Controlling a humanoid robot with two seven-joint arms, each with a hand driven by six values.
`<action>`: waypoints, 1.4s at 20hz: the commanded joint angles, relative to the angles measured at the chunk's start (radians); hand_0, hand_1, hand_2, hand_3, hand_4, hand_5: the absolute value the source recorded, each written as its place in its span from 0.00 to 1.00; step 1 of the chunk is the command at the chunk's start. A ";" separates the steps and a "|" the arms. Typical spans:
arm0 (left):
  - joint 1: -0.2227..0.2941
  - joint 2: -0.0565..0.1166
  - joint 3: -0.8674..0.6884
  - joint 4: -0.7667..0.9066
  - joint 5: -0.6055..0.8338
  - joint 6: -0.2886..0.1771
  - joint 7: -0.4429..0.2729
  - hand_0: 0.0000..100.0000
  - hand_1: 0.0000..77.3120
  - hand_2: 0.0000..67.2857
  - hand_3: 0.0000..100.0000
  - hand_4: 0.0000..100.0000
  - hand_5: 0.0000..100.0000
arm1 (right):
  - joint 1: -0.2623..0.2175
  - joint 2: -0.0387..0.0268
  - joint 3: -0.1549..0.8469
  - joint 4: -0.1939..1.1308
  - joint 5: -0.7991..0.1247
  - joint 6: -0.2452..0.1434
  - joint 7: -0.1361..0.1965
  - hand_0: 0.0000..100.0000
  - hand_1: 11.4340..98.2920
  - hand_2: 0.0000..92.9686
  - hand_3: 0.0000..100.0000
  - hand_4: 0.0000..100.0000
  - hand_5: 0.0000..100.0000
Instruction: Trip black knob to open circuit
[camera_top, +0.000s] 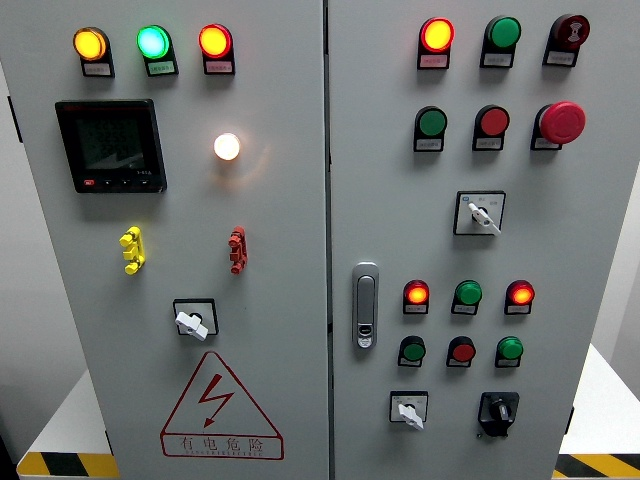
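Observation:
The black knob (498, 411) sits at the lower right of the right cabinet door, on a black square base, its pointer turned up toward the upper left. A white knob (409, 411) stands just to its left on the same row. Neither of my hands nor any arm shows in the head view.
The grey cabinet has two doors with a door handle (365, 305) at the seam. Lit lamps and push buttons fill the right door, with a red mushroom button (562, 121) and a white selector (481, 213). The left door carries a meter (110, 145), a white selector (193, 322) and a warning triangle (221, 408).

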 joint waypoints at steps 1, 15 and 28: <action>0.000 0.000 0.000 0.000 0.000 0.000 0.000 0.00 0.04 0.19 0.21 0.07 0.01 | -0.004 0.0001 0.005 0.119 0.005 0.005 0.000 0.70 0.28 0.04 0.13 0.08 0.15; -0.001 0.000 0.000 0.000 0.000 0.000 0.000 0.00 0.04 0.19 0.21 0.07 0.01 | -0.173 -0.0015 -0.153 0.955 0.326 -0.062 -0.095 0.72 0.35 0.02 0.31 0.33 0.49; 0.000 -0.001 0.000 0.000 0.000 0.000 0.000 0.00 0.04 0.19 0.21 0.07 0.01 | -0.067 0.0123 -0.243 1.162 0.367 -0.202 -0.156 0.77 0.42 0.01 0.90 0.95 1.00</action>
